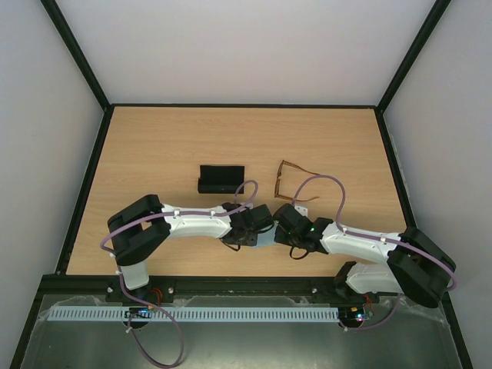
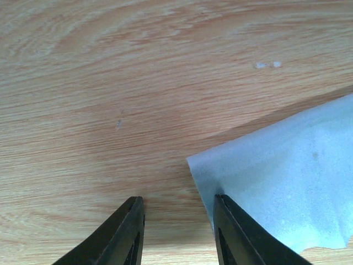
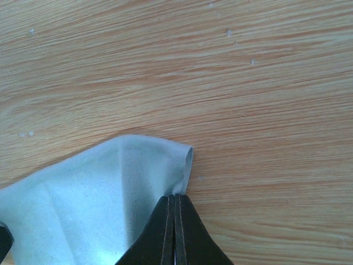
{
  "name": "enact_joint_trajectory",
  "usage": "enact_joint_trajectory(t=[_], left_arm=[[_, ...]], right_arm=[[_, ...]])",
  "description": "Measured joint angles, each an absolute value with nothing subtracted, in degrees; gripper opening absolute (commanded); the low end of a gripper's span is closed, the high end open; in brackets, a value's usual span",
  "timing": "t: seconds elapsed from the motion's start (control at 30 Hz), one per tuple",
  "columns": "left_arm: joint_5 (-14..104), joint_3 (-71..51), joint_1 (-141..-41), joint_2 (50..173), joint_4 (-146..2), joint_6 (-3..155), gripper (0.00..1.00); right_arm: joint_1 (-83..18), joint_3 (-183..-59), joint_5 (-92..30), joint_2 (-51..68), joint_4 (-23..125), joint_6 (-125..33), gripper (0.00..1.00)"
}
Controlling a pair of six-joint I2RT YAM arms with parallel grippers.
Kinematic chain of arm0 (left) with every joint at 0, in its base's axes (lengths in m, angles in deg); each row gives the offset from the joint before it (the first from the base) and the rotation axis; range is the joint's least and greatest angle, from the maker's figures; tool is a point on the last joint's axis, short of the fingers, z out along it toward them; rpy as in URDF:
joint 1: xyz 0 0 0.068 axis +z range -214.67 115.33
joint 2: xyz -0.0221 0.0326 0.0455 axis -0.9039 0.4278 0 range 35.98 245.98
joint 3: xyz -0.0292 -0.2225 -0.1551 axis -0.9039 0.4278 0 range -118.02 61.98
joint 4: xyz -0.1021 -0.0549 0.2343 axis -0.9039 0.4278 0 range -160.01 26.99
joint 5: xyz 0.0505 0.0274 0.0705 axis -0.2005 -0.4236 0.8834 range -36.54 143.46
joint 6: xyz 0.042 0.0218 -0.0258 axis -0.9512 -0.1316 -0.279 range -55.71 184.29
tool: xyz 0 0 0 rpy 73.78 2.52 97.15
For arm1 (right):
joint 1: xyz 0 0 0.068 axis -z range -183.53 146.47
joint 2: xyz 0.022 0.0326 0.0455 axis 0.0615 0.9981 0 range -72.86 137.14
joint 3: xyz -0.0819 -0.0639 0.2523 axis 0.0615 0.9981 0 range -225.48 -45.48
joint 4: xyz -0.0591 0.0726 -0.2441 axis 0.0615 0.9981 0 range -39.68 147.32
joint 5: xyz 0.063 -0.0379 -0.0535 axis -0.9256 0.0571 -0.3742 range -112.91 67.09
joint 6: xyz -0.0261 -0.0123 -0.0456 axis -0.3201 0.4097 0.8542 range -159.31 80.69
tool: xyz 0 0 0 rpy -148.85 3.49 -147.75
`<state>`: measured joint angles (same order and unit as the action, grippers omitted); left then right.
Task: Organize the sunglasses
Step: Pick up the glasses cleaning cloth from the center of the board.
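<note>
Evidently the cloth comes first: the sunglasses [image 1: 282, 182] lie untouched on the table [image 1: 154, 146], unfolded with their temple arms spread, just right of the black case [image 1: 221, 178] and farther out than both wrists. The step in hand, as I read it, is dealing with the light blue cloth [image 3: 94, 199], which lies toward the near edge between the two arms. The right gripper [image 3: 175, 201] has its fingers pressed together on a raised fold at the cloth's edge, so it appears to be pinching the fabric (its wrist view shows no gap between the tips). The left gripper [image 2: 179, 201] stands with its fingers apart and holds nothing. A corner of the cloth lies just ahead of the gap, beside the finger on the right of that view. The next move likely calls for the left arm to shift slightly toward that corner and close on it, so both arms can lift or fold the cloth together. Thin fabric slips easily, so a low, square approach would help.
</note>
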<state>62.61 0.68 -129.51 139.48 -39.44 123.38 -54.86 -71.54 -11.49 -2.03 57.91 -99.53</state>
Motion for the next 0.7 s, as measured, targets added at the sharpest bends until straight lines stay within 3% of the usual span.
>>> enact_joint_trajectory(t=[0.37, 0.7], left_arm=[[61.3, 0.8, -129.2, 139.6, -40.4, 123.4, 0.35], [56.9, 3.5, -129.0, 138.9, -48.4, 125.3, 0.27]], right_arm=[[-54.8, -71.5, -11.6, -2.0, 57.8, -100.0, 0.01], [-54.8, -71.2, -12.4, -2.0, 56.5, -100.3, 0.01]])
